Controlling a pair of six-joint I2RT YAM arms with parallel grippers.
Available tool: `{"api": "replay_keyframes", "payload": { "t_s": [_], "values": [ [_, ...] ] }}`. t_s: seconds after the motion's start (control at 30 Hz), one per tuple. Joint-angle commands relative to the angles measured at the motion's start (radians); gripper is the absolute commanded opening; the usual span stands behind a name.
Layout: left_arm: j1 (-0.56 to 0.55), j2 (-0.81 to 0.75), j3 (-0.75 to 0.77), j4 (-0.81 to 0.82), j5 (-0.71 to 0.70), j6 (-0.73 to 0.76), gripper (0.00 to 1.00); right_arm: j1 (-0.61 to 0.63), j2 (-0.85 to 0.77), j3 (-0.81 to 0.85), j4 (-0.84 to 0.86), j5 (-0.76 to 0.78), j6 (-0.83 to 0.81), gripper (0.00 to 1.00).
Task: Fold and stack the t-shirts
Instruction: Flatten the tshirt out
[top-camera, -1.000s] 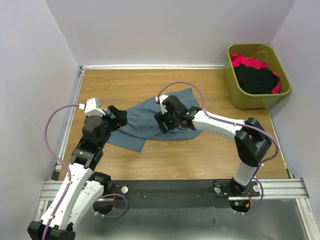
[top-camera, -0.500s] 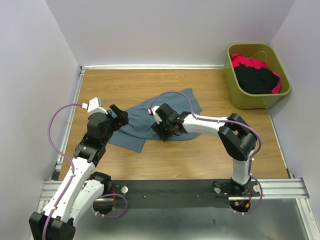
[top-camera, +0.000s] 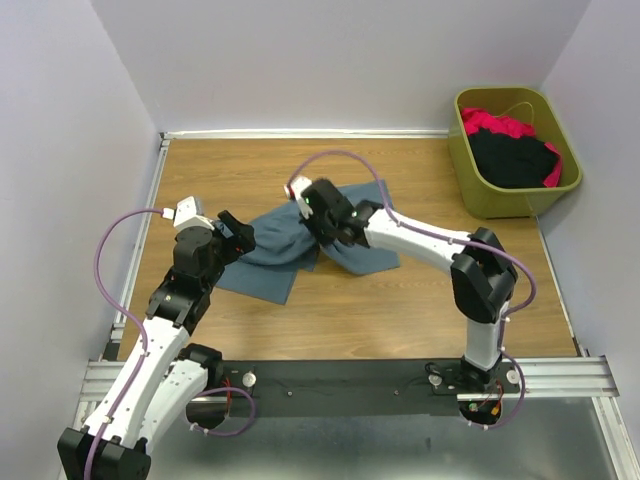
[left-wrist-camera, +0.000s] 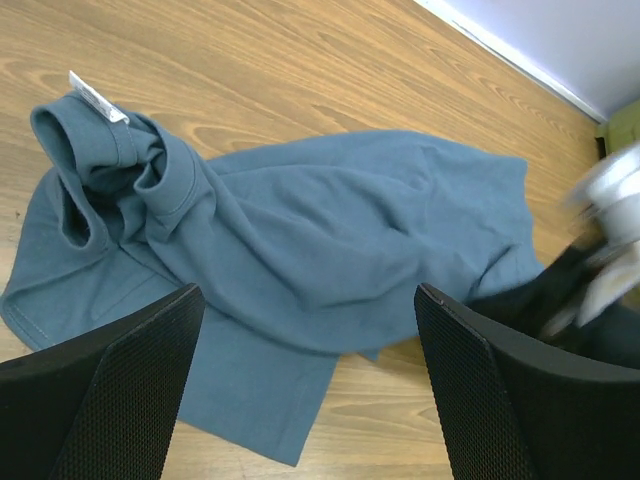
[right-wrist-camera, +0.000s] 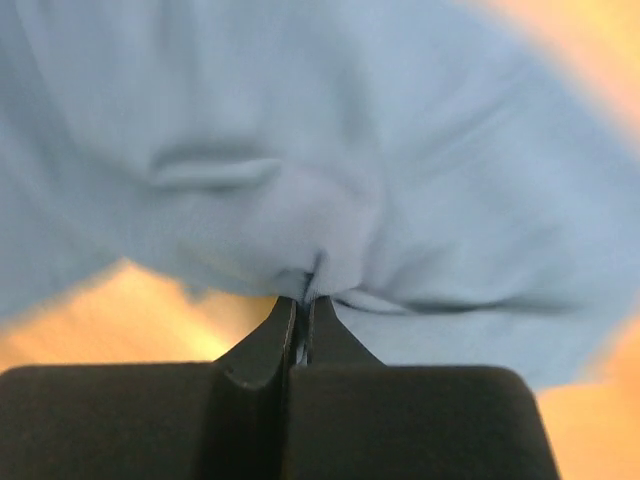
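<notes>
A slate-blue t-shirt (top-camera: 270, 248) lies crumpled on the wooden table, its collar and white neck label (left-wrist-camera: 97, 97) at the left in the left wrist view. My right gripper (top-camera: 318, 222) is shut on a pinched fold of this t-shirt (right-wrist-camera: 330, 150), its jaws pressed together on the cloth (right-wrist-camera: 303, 298), and part of the cloth is drawn up under it. My left gripper (top-camera: 240, 236) hovers open over the shirt's left side (left-wrist-camera: 308, 292), holding nothing. A black t-shirt (top-camera: 515, 160) and a red-pink t-shirt (top-camera: 495, 123) sit in the bin.
The olive-green bin (top-camera: 470, 185) stands at the table's back right corner. Pale grey walls close in the table on three sides. Bare wood (top-camera: 400, 310) shows in front of the shirt and to its right.
My right gripper has shut on the blue t-shirt and moved toward the back left, dragging the cloth with it. The left arm has hardly moved.
</notes>
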Motion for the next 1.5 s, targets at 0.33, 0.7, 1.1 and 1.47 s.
{"api": "replay_keyframes", "payload": {
  "t_s": [0.33, 0.7, 1.1, 1.47],
  "values": [
    [-0.002, 0.007, 0.032, -0.045, 0.1, 0.017, 0.92, -0.234, 0.485, 1.065, 0.011, 0.513, 0.018, 0.75],
    [-0.002, 0.168, -0.012, 0.024, 0.176, 0.005, 0.92, -0.237, 0.112, 0.321, 0.017, 0.034, 0.11, 0.75],
    [-0.002, 0.423, -0.02, -0.01, 0.001, -0.099, 0.89, -0.235, -0.051, -0.106, 0.11, -0.074, 0.239, 0.69],
    [-0.002, 0.475, -0.1, 0.079, -0.06, -0.167, 0.88, -0.235, 0.015, -0.11, 0.164, -0.028, 0.199, 0.68]
  ]
}}
